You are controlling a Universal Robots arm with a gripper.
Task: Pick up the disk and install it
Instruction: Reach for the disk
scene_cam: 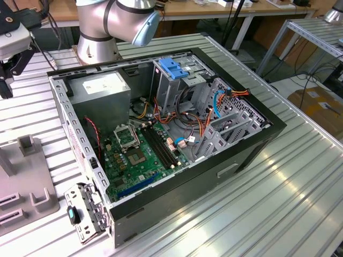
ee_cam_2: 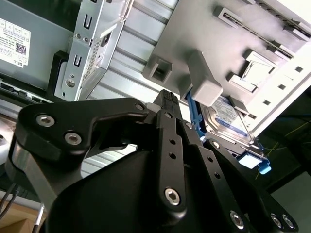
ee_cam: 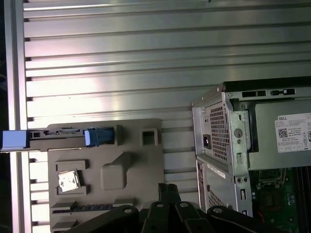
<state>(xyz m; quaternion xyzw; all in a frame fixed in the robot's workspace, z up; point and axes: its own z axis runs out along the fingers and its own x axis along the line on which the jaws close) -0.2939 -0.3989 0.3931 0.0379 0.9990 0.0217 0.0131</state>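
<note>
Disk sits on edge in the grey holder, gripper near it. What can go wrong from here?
1. The disk stands close to a raised block of the grey holder. The gripper might clip that block.
2. A grip on the plastic blue rail rather than the metal may slip or tilt the disk.
3. Loose wires lie beside the drive cage and may snag at insertion.

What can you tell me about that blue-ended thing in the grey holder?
That is the disk: a flat silver-grey metal slab with a label, framed in bright blue plastic. It stands on edge in the grey holder, beside the computer case and not in it. The claw is near but not gripping it.
</note>
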